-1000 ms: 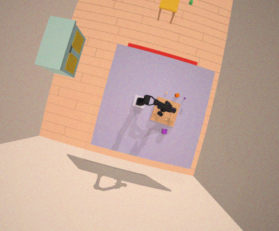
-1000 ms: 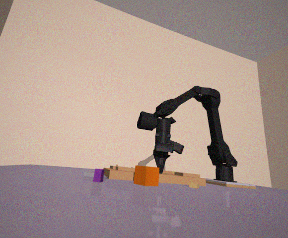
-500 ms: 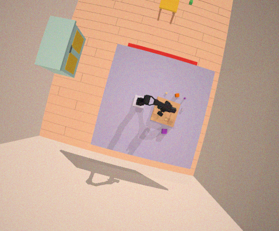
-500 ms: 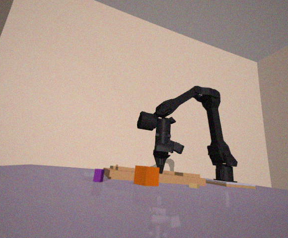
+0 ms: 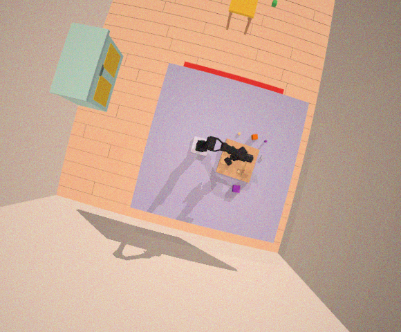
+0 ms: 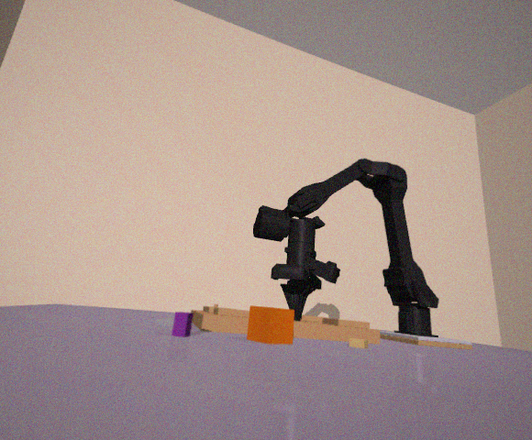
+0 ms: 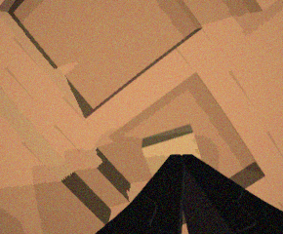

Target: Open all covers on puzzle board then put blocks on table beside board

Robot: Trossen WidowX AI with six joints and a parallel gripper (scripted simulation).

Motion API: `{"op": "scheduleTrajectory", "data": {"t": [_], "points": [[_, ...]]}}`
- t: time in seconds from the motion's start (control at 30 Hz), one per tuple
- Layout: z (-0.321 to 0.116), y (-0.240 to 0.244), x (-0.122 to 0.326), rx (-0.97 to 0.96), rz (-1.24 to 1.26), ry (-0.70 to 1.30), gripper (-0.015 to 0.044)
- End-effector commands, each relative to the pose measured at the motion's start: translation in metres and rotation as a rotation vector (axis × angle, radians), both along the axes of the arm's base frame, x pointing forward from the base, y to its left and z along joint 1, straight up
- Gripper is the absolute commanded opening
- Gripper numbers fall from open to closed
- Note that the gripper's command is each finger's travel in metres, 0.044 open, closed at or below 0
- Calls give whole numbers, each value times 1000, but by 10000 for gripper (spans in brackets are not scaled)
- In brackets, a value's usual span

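The wooden puzzle board lies before the arm. My gripper is shut and points down, low over the board. In the wrist view its fingertips overlap a pale yellow piece inside a square recess; contact cannot be told. A larger square well shows further up. An orange block, a small yellow block and a small purple block rest beside the board. A larger purple block lies off its opposite side. The arm hides part of the board.
The arm's white base plate is beside the board. A small greyish item lies just off the board's far edge from the base. A red bar runs along one table edge. A green cabinet and yellow chair stand away from the table.
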State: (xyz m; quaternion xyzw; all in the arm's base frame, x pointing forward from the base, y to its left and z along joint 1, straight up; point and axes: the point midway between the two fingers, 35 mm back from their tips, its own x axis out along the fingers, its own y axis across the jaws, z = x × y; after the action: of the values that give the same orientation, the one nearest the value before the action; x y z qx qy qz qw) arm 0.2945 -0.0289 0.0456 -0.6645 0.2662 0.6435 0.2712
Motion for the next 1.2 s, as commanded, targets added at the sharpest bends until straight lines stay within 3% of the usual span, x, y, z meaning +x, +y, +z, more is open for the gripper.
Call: {"op": "scheduleTrajectory", "data": {"t": [0.0,0.2,1.17], "points": [[1,0,0,17,-520,-2,0],[3,0,0,35,-1110,-5,0],[10,-1,-1,75,-2437,-10,0]]}}
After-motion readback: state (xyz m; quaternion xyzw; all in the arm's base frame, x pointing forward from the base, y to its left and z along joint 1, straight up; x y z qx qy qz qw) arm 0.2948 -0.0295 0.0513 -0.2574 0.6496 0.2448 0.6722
